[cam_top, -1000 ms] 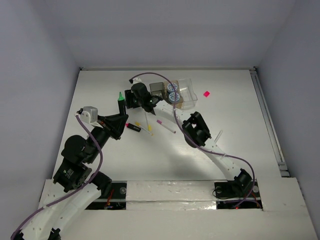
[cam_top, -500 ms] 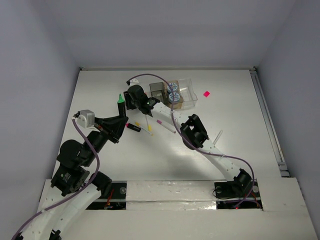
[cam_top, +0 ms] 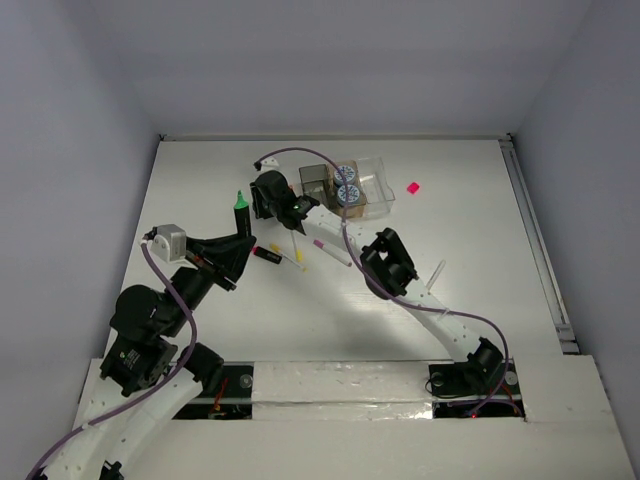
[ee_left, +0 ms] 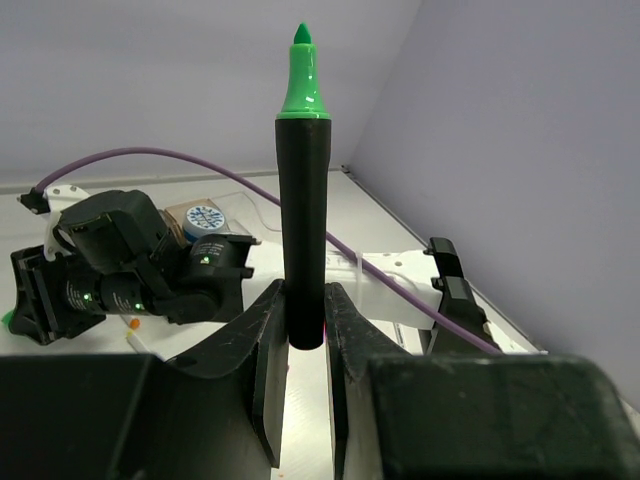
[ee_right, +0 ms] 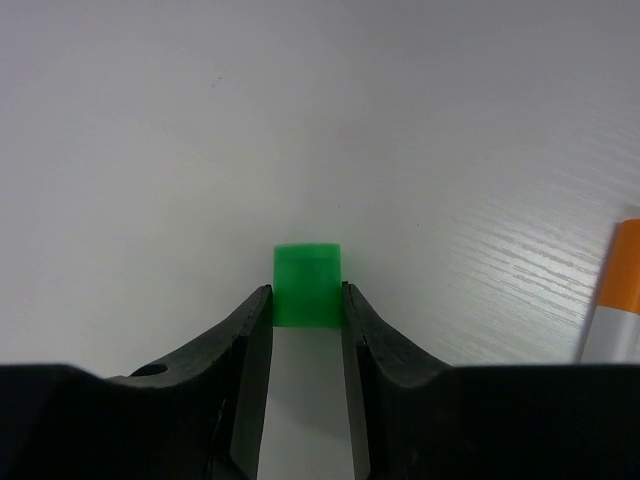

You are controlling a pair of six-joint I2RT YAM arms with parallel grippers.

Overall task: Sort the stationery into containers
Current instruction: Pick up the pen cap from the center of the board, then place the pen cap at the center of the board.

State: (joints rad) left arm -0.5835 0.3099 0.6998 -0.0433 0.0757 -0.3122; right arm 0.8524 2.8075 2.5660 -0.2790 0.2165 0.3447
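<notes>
While left gripper clamps black marker at base end, long axis runs straight out from fingers, green tip toward back wall, marker left of joined bins. Right gripper pinches green eraser at fingertips, white table behind, orange-capped pen to right.

Green-tipped black marker upright, pinched between the left fingers.
</notes>
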